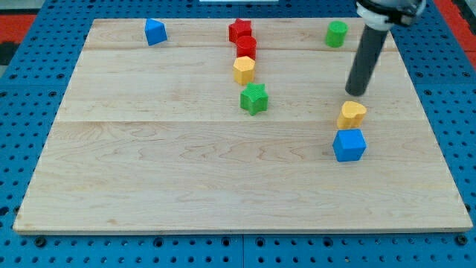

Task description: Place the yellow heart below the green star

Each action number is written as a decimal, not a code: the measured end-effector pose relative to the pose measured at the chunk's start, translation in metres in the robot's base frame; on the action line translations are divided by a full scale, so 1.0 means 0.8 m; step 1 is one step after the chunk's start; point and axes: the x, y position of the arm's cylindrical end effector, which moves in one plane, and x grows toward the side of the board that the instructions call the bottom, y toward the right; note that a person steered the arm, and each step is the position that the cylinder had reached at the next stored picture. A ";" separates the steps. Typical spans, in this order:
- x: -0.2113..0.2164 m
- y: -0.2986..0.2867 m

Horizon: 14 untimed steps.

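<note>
The yellow heart (351, 114) lies on the wooden board (149, 171) at the view's right, touching the blue cube (349, 144) just below it. The green star (253, 98) sits near the board's middle, well to the left of the heart. My tip (355, 92) rests just above the yellow heart with a small gap, at the end of the dark rod coming down from the top right.
A yellow hexagon block (244, 70) sits just above the green star, with a red cylinder (246, 47) and a red star (239, 30) stacked above it. A blue block (155, 32) lies at top left, a green cylinder (336, 33) at top right.
</note>
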 end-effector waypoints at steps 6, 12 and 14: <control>0.076 -0.097; 0.107 -0.222; 0.085 -0.319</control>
